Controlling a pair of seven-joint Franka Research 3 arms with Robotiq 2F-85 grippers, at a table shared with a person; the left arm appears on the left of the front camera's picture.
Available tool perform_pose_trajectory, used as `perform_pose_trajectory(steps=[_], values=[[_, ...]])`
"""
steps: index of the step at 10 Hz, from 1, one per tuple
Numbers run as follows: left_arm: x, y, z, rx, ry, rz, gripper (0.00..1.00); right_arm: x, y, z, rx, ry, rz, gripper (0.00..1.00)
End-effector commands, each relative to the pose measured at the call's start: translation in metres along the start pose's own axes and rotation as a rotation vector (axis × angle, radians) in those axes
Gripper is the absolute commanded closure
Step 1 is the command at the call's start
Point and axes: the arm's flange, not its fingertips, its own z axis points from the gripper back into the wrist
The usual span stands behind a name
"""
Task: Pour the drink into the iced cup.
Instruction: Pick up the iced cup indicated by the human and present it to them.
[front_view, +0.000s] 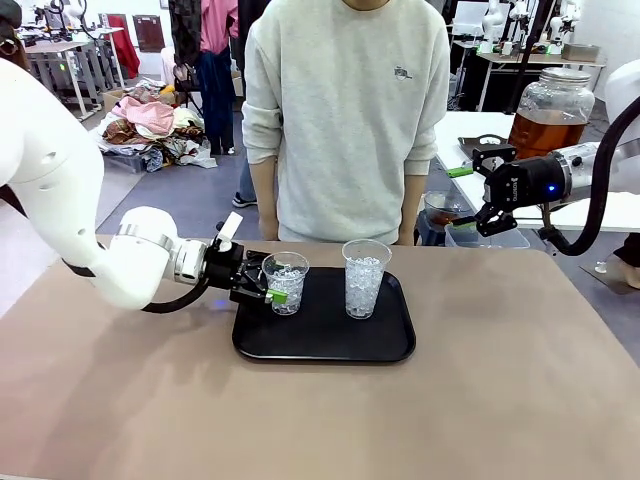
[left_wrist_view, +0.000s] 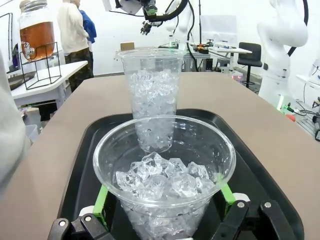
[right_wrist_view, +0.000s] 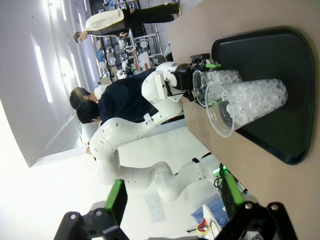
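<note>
Iced cup (left_wrist_view: 164, 185) on black tray (left_wrist_view: 280, 200) between open left jaws, right jaws open, raised near drink (front_view: 545, 132)

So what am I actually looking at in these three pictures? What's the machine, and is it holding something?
Two white robot arms share a brown table with a person standing opposite. One picture comes from a fixed camera between the arms; the other two come from cameras on each wrist. On the table lies a black tray with two clear cups of ice. The left gripper has its open fingers either side of the shorter cup, not squeezing it. The taller cup stands free. The right gripper hangs open and empty in the air. Behind it stands a glass jar of amber drink.
</note>
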Motion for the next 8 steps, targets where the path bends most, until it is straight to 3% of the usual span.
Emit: perform_pose_trajectory(steps=[1,4,6,8], values=[[0.0011,0.0051,-0.0042,-0.007,0.004,0.011,0.0,-0.0006,0.0005,0.0,0.001,-0.001,0.0,0.0],[0.0016,0.0055,-0.0101,-0.024,0.006,0.014,0.0,-0.0006,0.0005,0.0,0.001,-0.001,0.0,0.0],[0.0015,0.0051,-0.0105,-0.024,0.002,0.011,0.4,-0.0006,0.0005,0.0,0.001,-0.001,0.0,0.0],[0.0021,0.0043,-0.0103,-0.019,-0.007,0.009,0.4,-0.0006,0.0005,0.0,0.001,-0.001,0.0,0.0]])
